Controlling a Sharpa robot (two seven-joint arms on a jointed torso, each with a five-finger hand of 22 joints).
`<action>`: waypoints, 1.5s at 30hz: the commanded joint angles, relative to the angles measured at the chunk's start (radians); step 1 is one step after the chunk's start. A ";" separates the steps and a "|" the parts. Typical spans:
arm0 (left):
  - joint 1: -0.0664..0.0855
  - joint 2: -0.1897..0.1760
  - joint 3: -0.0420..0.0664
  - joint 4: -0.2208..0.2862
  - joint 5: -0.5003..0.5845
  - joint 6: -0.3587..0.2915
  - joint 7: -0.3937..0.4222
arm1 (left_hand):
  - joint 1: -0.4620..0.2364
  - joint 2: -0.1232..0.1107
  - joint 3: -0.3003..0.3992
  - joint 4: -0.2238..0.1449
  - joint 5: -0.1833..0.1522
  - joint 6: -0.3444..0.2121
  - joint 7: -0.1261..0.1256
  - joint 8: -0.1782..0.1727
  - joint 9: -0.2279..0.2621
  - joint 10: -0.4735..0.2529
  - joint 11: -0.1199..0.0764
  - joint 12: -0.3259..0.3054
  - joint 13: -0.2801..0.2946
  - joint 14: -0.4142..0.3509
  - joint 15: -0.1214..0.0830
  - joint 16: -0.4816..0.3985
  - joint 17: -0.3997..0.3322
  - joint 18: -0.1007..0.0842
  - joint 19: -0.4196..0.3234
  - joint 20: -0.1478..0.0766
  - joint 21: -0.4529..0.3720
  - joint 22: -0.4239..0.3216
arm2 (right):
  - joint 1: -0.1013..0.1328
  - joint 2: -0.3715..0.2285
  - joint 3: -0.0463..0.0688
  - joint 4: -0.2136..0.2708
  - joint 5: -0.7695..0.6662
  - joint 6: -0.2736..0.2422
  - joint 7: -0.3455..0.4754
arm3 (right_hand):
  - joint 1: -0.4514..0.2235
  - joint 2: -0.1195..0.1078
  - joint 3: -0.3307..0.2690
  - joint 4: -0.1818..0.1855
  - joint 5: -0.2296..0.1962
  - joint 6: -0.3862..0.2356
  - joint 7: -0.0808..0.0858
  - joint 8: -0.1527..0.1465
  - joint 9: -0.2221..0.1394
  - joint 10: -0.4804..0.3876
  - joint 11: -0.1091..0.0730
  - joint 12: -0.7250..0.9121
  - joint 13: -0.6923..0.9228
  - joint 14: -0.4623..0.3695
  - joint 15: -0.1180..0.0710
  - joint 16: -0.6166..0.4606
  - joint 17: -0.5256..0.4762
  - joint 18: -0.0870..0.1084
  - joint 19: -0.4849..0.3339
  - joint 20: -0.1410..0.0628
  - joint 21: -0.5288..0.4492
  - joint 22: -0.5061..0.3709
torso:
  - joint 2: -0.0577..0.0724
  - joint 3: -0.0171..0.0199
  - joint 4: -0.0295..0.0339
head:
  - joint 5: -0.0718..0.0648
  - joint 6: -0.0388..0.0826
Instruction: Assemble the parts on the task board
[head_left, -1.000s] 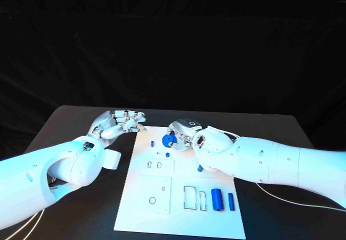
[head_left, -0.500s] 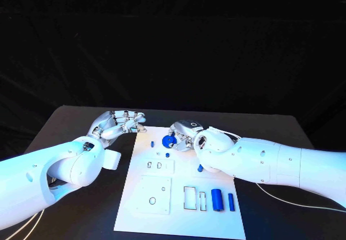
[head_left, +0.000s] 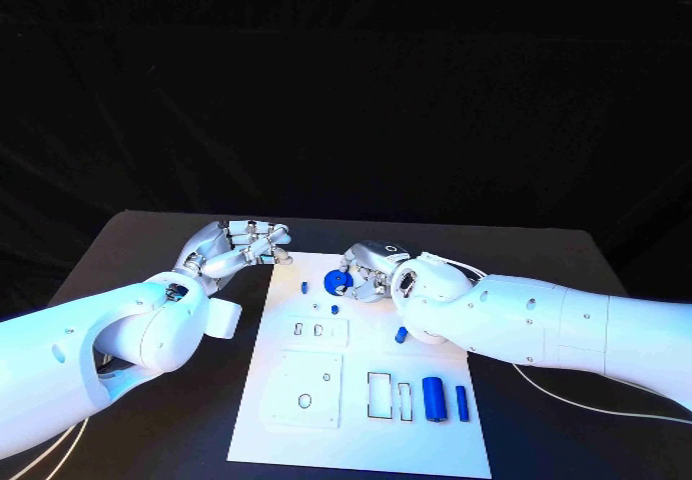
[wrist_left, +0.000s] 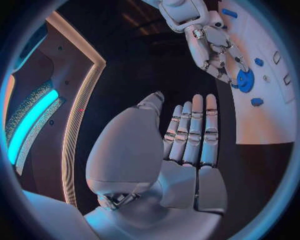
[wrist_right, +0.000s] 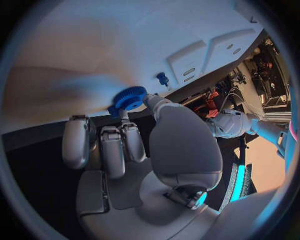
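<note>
Barely anything moved: right hand (head_left: 378, 272) still pinching the small blue toothed plastic gear (head_left: 338, 282), which could slip; left hand (head_left: 235, 250) curled, empty.

**Six blue parts, one board, two hands**

Here's the tally. One black table (head_left: 144, 240), and on it one white task board (head_left: 433, 440). Two white arms are in, so that's two silver hands: the left hand (head_left: 238, 248) and the right hand (head_left: 378, 268).

Now the blue parts. One gear (head_left: 338, 281), the only toothed piece out there. Three small pegs: first peg (head_left: 307, 286), second peg (head_left: 335, 310), third peg (head_left: 401, 335). One thick cylinder (head_left: 433, 399), and just beside it one thin bar (head_left: 463, 402). Six blue parts in all.

The board carries three raised white blocks, the upper block (head_left: 310, 330), the lower block (head_left: 307, 390) and the right block.
</note>
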 joint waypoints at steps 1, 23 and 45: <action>0.001 0.000 0.001 0.000 -0.003 0.012 0.007 | 0.008 0.000 0.007 -0.001 -0.002 -0.008 0.005 0.005 0.001 -0.004 0.000 -0.004 0.001 -0.008 -0.001 0.005 0.002 0.004 -0.005 0.001 0.004 0.001 | -0.002 -0.017 -0.001 0.013 0.040 -0.068 0.044 | -0.003 0.003 0.002 0.000 0.006 0.013 -0.002 -0.001 -0.001 0.003 0.001 0.004 0.075 0.089 0.005 0.001 0.195 -0.006 0.001 0.005 -0.002 0.018 | -0.001 0.0006 -0.0013 | 0.000 0.003; 0.001 0.004 0.001 -0.023 -0.002 0.020 0.010 | 0.007 0.000 0.007 -0.001 -0.002 -0.009 0.005 0.005 0.002 -0.005 0.000 -0.005 0.001 -0.010 0.000 0.006 0.002 0.004 -0.007 0.002 0.005 0.002 | 0.062 -0.302 0.008 0.195 0.425 -0.105 0.300 | 0.104 -0.016 0.044 -0.067 0.004 0.019 0.004 -0.021 -0.003 -0.020 0.004 -0.013 0.052 0.088 0.008 -0.001 0.191 -0.001 -0.013 0.006 -0.029 0.003 | -0.013 0.0113 -0.0185 | -0.021 0.014; 0.001 0.002 0.001 -0.031 -0.007 0.048 0.013 | 0.008 -0.005 0.007 -0.002 -0.002 -0.013 0.006 0.004 0.002 -0.009 0.001 -0.007 0.001 -0.013 0.001 0.006 0.003 0.003 -0.009 0.002 0.005 0.002 | 0.001 -0.466 0.003 0.130 0.391 0.049 0.379 | 0.159 -0.052 0.025 -0.125 -0.035 0.026 0.001 -0.015 0.002 -0.040 0.002 -0.031 0.031 0.086 0.005 -0.002 0.188 0.006 -0.038 0.003 -0.064 -0.017 | -0.015 0.0147 -0.0215 | -0.056 0.003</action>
